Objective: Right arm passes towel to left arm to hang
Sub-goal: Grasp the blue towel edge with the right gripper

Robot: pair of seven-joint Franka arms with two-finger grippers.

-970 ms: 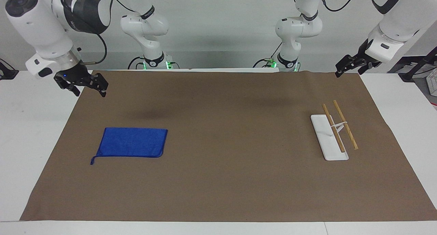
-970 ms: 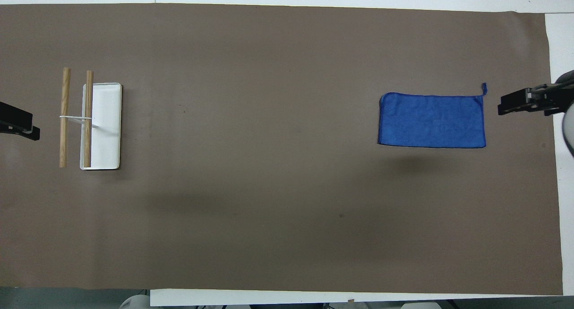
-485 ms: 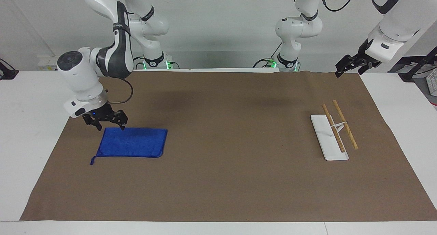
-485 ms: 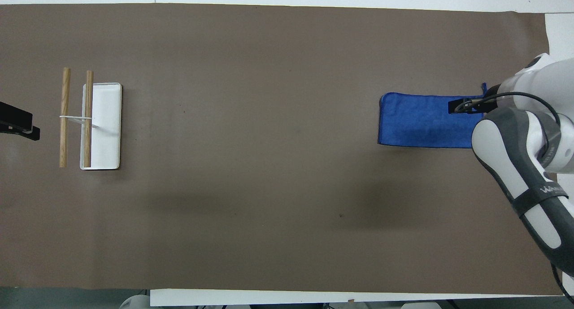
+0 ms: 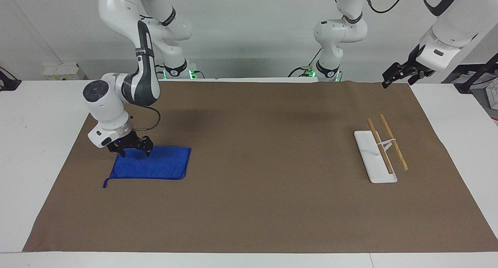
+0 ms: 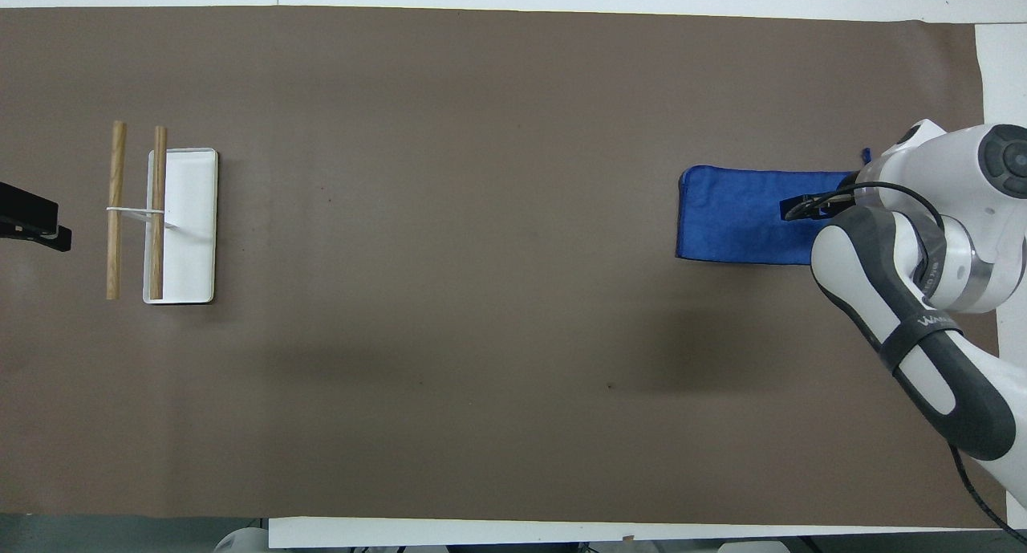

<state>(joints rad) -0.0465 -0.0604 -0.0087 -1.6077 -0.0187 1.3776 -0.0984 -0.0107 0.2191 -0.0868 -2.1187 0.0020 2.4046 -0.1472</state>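
Note:
The blue towel (image 5: 159,165) lies flat on the brown mat toward the right arm's end of the table, its thin loop (image 5: 105,183) at the corner farthest from the robots. It also shows in the overhead view (image 6: 734,216). My right gripper (image 5: 134,151) is open and low over the middle of the towel, its fingertips (image 5: 148,152) down at the cloth; in the overhead view the right gripper (image 6: 802,209) covers part of the towel. My left gripper (image 5: 397,76) waits open in the air over the middle of the mat's edge at the left arm's end, and its tips show in the overhead view (image 6: 36,220).
A white rack base (image 5: 371,165) with two wooden rods (image 5: 393,142) on a thin stand sits toward the left arm's end; it also shows in the overhead view (image 6: 188,224). The brown mat (image 5: 264,182) covers most of the white table.
My right arm has swung in from the table's end and come down over the middle of the towel. The towel and the left arm have not moved.

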